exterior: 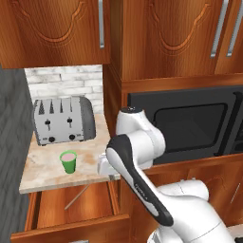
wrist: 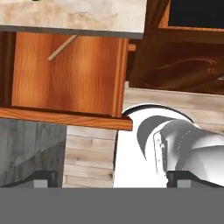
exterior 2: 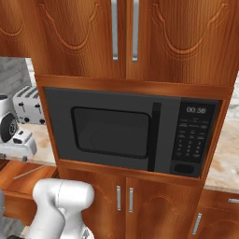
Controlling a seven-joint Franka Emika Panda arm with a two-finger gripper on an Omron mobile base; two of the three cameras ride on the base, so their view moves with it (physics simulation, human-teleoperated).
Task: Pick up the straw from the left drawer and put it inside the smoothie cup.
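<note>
The straw (exterior: 76,197) lies slanted on the floor of the open left drawer (exterior: 61,213), a thin tan stick near the drawer's back. In the hand view the straw (wrist: 63,47) shows at the top of the drawer (wrist: 65,83), partly under the counter edge. The smoothie cup (exterior: 68,162), green with pink liquid, stands on the counter in front of the toaster. My gripper (exterior: 103,170) hangs over the counter's front right corner, above the drawer's right side. The gripper (wrist: 113,178) is open, its fingertips (wrist: 42,177) far apart, holding nothing.
A silver toaster (exterior: 64,121) stands at the back of the marble counter (exterior: 42,173). A black microwave (exterior 2: 130,130) is built into the cabinets to the right. Carved upper cabinet doors (exterior: 52,28) hang above. The drawer's right wall (wrist: 120,74) stands between drawer and lower cabinets.
</note>
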